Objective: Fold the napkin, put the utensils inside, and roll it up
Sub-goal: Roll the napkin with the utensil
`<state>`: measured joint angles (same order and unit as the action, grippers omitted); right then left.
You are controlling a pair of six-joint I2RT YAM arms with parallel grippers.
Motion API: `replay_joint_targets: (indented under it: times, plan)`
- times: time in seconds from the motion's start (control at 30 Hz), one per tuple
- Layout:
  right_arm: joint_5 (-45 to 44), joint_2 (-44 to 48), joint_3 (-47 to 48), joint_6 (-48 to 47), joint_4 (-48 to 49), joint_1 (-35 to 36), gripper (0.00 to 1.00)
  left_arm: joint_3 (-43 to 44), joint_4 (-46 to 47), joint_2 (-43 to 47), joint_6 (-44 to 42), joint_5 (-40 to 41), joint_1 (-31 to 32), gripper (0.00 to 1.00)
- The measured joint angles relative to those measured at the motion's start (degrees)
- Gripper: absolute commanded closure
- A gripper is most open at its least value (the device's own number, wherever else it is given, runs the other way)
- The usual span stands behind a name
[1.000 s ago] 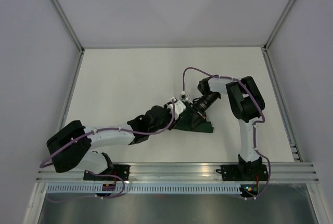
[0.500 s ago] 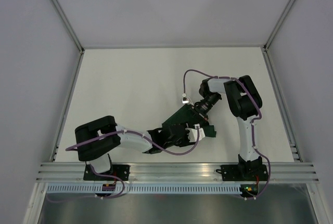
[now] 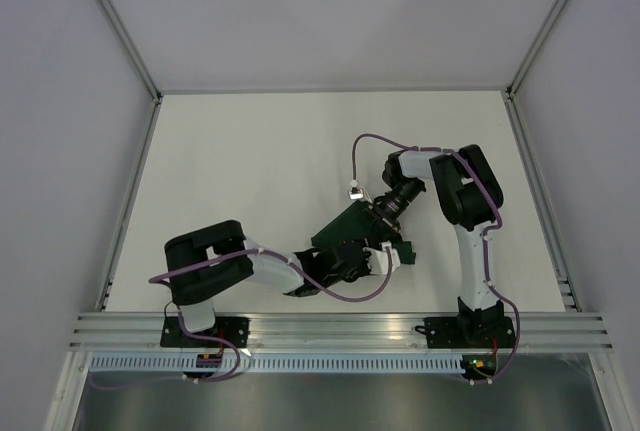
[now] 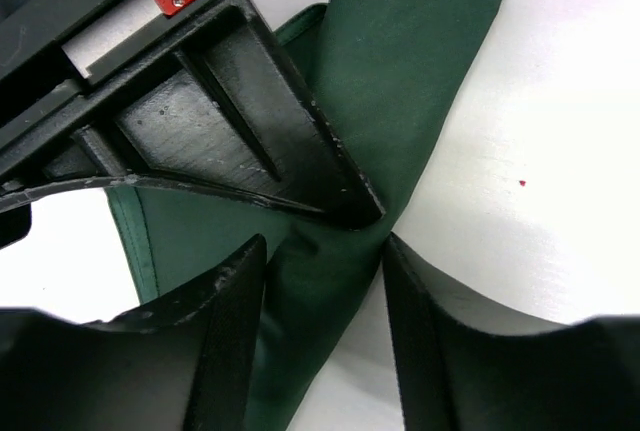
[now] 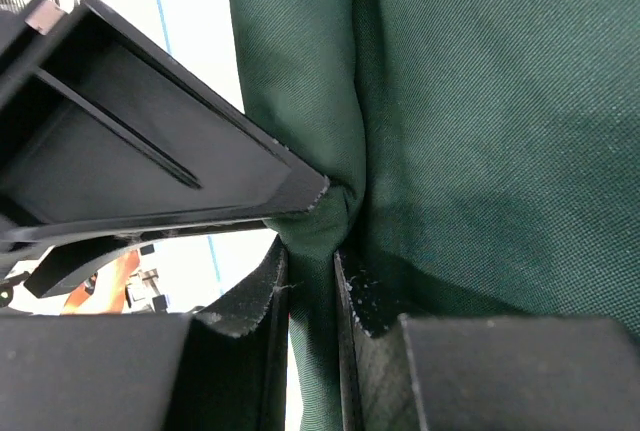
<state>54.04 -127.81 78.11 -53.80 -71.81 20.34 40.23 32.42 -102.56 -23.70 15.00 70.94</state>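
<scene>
The dark green napkin (image 3: 338, 230) lies partly folded, with a broad flat part, in the middle of the table. In the left wrist view the napkin (image 4: 400, 81) runs diagonally between my left gripper's (image 4: 322, 251) open fingers, with a gap of bare table beside the right finger (image 4: 425, 331). My right gripper (image 5: 310, 261) is shut on a fold of the napkin (image 5: 480, 101), pinching it just past the left gripper's finger (image 5: 150, 151). From above, the left gripper (image 3: 388, 257) sits at the napkin's near right end, and the right gripper (image 3: 373, 215) is just behind it. The utensils are hidden.
The white table (image 3: 250, 151) is boxed in by grey walls, with metal frame edges on the left (image 3: 135, 181) and the right (image 3: 535, 181). An aluminium rail (image 3: 340, 329) carrying both arm bases runs along the near edge.
My left arm has come down and a little towards the near edge, and its jaws stand wider. The right gripper has kept its pinch.
</scene>
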Motion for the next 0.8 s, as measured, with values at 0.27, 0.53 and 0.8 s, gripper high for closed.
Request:
replay_joint_targets:
  times: [0.27,0.53,0.8]
  plan:
    - [-0.5,-0.2,0.5,-0.4,-0.2,-0.7,0.80,2.4,-4.3,-0.6,-0.2,-3.5,-0.7,0.96]
    - [-1.2,2.1,-0.3,0.9,-0.6,-0.9,0.37,5.7,-9.9,-0.5,1.0,-12.3,-3.9,0.98]
    - [-7.2,10.5,-1.6,2.7,5.9,-2.1,0.30,7.3,-12.2,-0.8,3.5,-20.3,-7.3,0.98]
